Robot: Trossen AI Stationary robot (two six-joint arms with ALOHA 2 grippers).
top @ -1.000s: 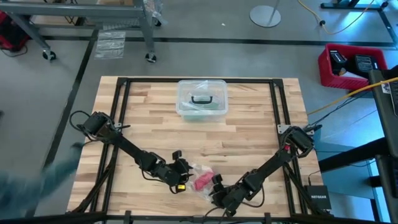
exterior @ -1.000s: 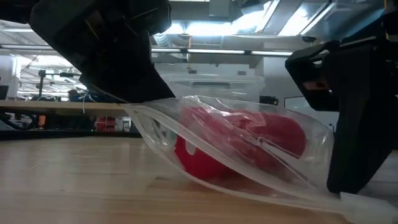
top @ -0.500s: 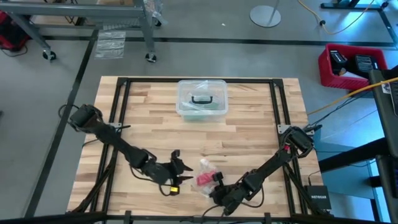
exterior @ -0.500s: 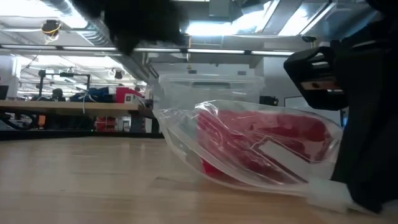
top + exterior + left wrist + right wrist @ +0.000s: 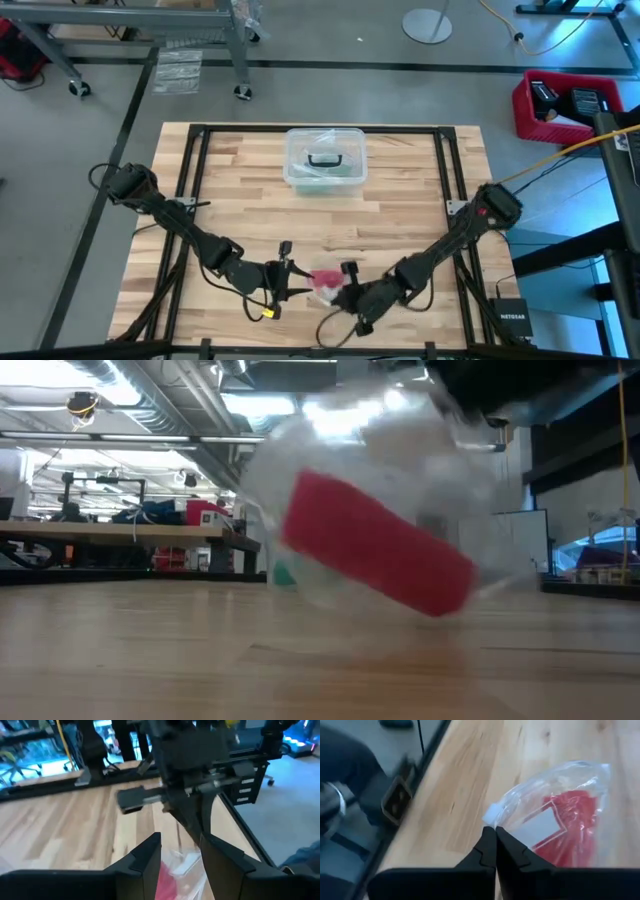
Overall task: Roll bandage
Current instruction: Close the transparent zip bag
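The bandage (image 5: 325, 282) is a short red roll inside a small clear plastic bag (image 5: 555, 805). In the low view the bandage (image 5: 375, 550) hangs tilted above the tabletop within the blurred bag (image 5: 320, 450). My right gripper (image 5: 495, 832) is shut on the bag near the table's near edge (image 5: 346, 292). My left gripper (image 5: 181, 855) stands open just left of the bag (image 5: 287, 281). The bag and the red roll (image 5: 167, 880) show through its gap, and I cannot tell whether it touches them. My right gripper pinches the bag's edge (image 5: 491, 816) between its two shut fingers, beside a whitish corner strip. The fingers come slanting down from the table's right. The bag is lifted clear of the table and hangs tilted with the bandage inside it.
A clear plastic box with a black handle (image 5: 323, 160) stands at the far middle of the wooden table (image 5: 400, 220). Black frame rails (image 5: 440, 170) run along the table's sides. The middle of the table between box and grippers is bare wood.
My right gripper has shut on the bag's edge and risen, lifting the bag with the bandage off the table and tipping it. My left gripper has risen out of the low view and rolled, staying open.
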